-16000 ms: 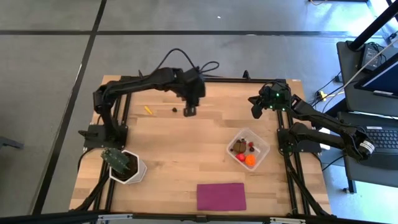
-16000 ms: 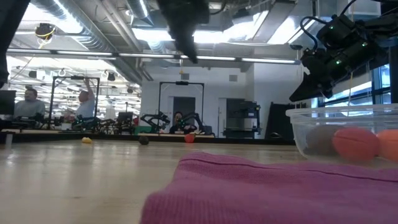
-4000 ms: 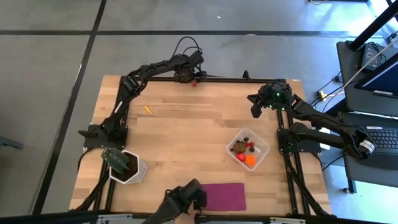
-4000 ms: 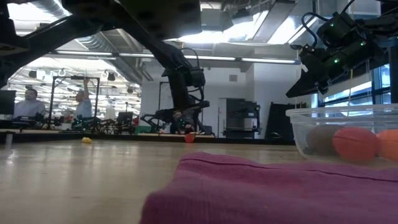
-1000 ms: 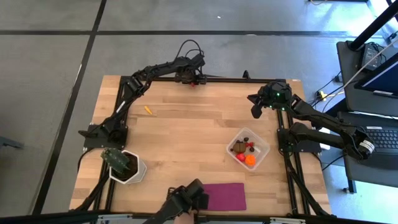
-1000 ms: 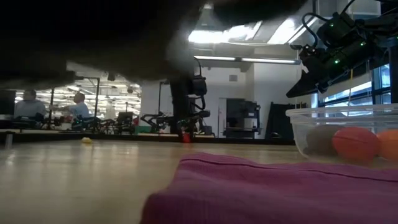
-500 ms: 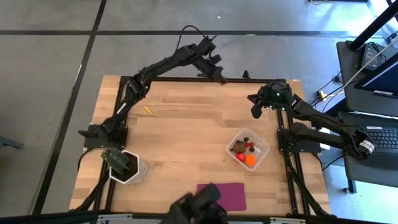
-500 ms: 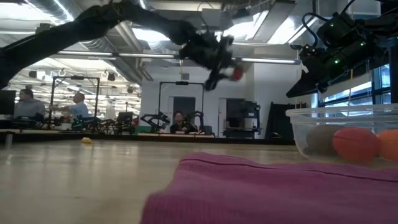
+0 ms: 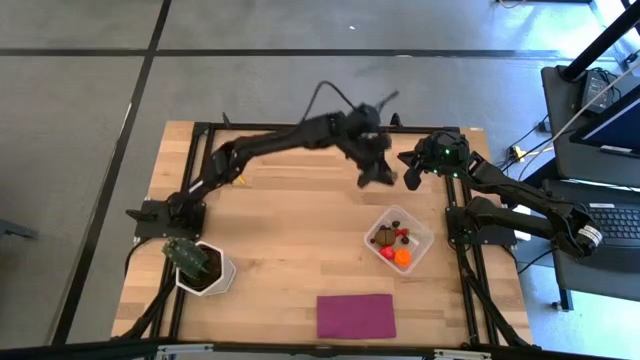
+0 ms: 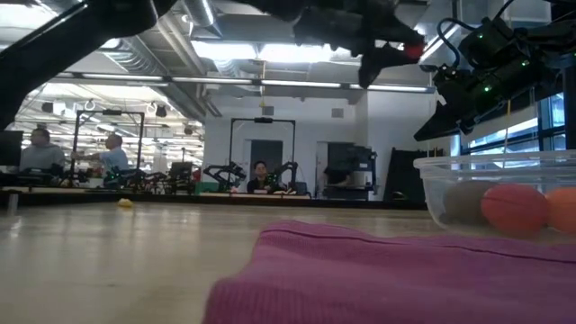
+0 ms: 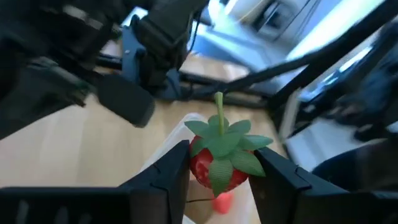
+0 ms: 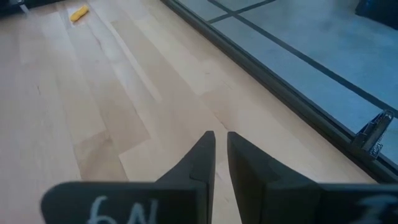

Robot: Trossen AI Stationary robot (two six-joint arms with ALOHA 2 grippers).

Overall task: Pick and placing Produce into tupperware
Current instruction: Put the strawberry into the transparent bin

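Left gripper (image 11: 219,171) pinches small red strawberry with green leaves (image 11: 219,158) above clear shallow plastic tub (image 9: 425,237); I see right gripper (image 12: 221,146) nearly closed, empty, beyond tub.

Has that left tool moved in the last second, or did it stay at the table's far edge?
Yes. The left tool, gripping a toy strawberry, swung from the far edge toward the clear tub, now raised above the tabletop.
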